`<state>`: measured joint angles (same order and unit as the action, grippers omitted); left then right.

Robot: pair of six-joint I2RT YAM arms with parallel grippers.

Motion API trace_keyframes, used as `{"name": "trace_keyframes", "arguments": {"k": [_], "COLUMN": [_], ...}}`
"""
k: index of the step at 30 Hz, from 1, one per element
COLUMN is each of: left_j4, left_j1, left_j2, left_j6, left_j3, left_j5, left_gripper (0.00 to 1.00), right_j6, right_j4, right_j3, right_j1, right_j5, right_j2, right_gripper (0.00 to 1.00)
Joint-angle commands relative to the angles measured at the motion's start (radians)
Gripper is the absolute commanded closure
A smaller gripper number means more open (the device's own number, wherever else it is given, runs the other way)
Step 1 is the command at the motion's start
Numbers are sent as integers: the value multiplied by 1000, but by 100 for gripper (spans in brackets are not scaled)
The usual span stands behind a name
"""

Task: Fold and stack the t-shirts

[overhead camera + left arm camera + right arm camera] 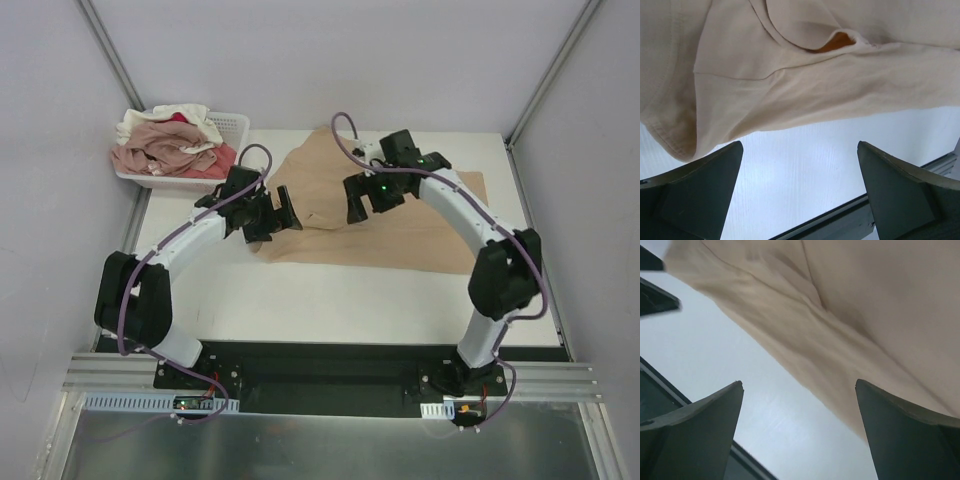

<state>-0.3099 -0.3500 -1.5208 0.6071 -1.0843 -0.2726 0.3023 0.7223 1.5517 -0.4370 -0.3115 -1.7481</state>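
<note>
A tan-beige t-shirt (420, 225) lies spread on the white table, its left part rumpled. It also shows in the left wrist view (805, 85), with its neck opening, and in the right wrist view (855, 315). My left gripper (272, 215) is open and empty over the shirt's near left edge; bare table shows between its fingers (705, 195). My right gripper (372, 198) is open and empty above the shirt's middle, well in from its near edge (799, 384). Pink, cream-white and red shirts (165, 145) are heaped in the basket.
A white lattice basket (235, 125) stands at the back left corner of the table (340, 300). Grey walls close in the sides and back. The table's dark front rail (840, 210) shows in the wrist views.
</note>
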Motion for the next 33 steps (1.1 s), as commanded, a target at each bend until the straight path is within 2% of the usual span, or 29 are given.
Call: {"name": "trace_keyframes", "arguments": {"k": [1, 7, 16, 19, 22, 23, 24, 30, 31, 32, 33], "left_j4": [106, 134, 134, 137, 138, 138, 138, 140, 138, 140, 138], "left_j1": [11, 75, 135, 134, 135, 135, 135, 135, 135, 135, 135], "left_j2": [-28, -156, -252, -265, -268, -266, -266, -266, -269, -271, -272], "left_j6": [-12, 11, -9, -12, -12, -13, -15, -15, -15, -13, -13], "left_j3": [24, 21, 1, 6, 18, 24, 26, 30, 30, 30, 32], "left_j5": [-106, -125, -135, -148, -151, -148, -146, -140, -142, -143, -143], "left_gripper": [1, 1, 1, 1, 1, 1, 1, 1, 1, 1, 1], "right_j6": [136, 216, 156, 146, 136, 135, 133, 139, 139, 130, 126], "right_j4": [12, 98, 14, 9, 2, 0, 3, 23, 23, 23, 19], "right_j3": [243, 505, 616, 643, 647, 647, 647, 614, 607, 607, 605], "right_j1": [-22, -118, -132, -135, -135, -137, -137, -141, -140, -141, -141], "right_j5": [-189, -225, -270, -274, -268, -267, -267, -284, -279, -278, -270], "right_j2": [-175, -394, -542, -579, -606, -611, -619, -623, -622, -622, -622], "right_gripper": [1, 1, 0, 6, 16, 24, 27, 37, 41, 51, 56]}}
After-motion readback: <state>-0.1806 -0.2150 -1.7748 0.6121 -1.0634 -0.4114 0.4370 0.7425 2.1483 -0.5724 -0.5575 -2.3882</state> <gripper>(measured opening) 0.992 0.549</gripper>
